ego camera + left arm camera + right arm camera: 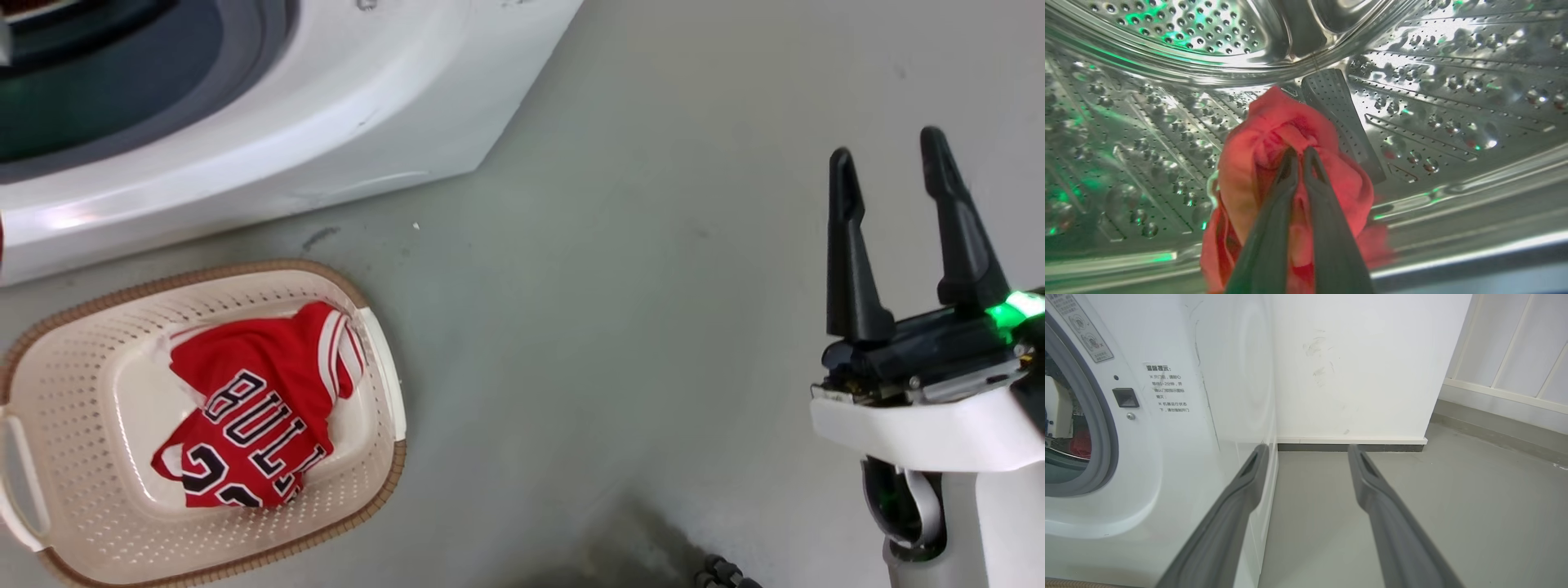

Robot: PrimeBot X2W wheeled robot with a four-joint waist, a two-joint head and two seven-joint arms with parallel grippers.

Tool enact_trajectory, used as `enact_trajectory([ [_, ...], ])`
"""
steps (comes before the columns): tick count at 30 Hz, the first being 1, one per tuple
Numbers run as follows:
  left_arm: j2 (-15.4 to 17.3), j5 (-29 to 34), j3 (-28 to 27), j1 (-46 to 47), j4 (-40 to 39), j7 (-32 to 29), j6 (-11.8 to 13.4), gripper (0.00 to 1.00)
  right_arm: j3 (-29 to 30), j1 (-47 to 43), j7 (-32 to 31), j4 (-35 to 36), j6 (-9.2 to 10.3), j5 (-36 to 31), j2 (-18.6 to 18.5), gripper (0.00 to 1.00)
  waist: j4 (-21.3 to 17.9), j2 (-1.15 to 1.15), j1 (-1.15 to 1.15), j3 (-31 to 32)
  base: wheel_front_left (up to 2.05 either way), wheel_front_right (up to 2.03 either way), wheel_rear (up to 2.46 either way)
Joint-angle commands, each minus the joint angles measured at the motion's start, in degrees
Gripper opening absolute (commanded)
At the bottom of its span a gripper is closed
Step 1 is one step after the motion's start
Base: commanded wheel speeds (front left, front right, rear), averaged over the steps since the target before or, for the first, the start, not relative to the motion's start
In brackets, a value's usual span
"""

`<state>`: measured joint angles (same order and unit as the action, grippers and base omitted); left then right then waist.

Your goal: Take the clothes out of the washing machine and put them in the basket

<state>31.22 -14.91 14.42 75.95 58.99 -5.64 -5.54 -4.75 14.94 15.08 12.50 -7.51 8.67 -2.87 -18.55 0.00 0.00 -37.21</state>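
Deep in the middle of the left wrist view, our left gripper (1300, 152) has its two long fingers pressed together on a bunched fold of a red garment (1249, 163). The garment hangs around them inside the steel drum (1147, 122), just in front of a grey perforated paddle (1337, 106); whether its lower end rests on the drum we cannot tell. At the lower left of the head view a red jersey (253, 408) lies crumpled in the basket (390, 384), lettering up, and the basket sits on the grey floor (612, 327) just before the washing machine (343, 106). Our right gripper (886, 147), at the right of that view, hangs over bare floor with fingers apart and nothing between them. We judge the step in hand to be pulling out a second piece: one lies in the basket, one is gripped in the drum. The next move calls for drawing the left arm back through the round opening without catching the cloth on the grey seal (1110, 449), carrying it over the basket, and parting the fingers only above its hollow.
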Motion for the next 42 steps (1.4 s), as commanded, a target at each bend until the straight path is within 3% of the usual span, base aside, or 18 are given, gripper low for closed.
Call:
enact_trajectory([
  [1, -0.5, -0.5, -0.2, -1.6, 0.3, 1.9, 0.1, 0.0, -0.1, -0.8, 0.1, -0.2, 0.04, -0.3, 0.0, 1.0, 0.6, 0.0, 0.0, 2.1, 0.0, 0.0, 0.0],
  [16, -6.3, -4.9, -2.4, -19.3, -0.8, 19.5, 2.5, 0.0, 0.1, -7.1, 0.1, -1.9, 0.04, -3.5, 0.0, 1.0, 3.5, 0.0, 0.0, 14.8, 0.0, 0.0, 0.0],
  [35, -11.0, -4.4, -4.7, -48.8, -26.9, 21.0, 8.3, 0.0, 0.0, -13.7, 0.1, -3.4, 0.04, -6.3, 0.0, 1.0, 6.5, 0.0, 0.0, 26.7, 0.0, 0.0, 0.0],
  [42, -12.5, -3.5, -2.7, -59.7, -35.4, 20.2, 9.6, 0.0, 0.3, -15.6, 0.1, -3.7, 0.04, -6.6, 0.0, 1.0, 7.1, 0.0, 0.0, 29.2, 0.0, 0.0, 0.0],
])
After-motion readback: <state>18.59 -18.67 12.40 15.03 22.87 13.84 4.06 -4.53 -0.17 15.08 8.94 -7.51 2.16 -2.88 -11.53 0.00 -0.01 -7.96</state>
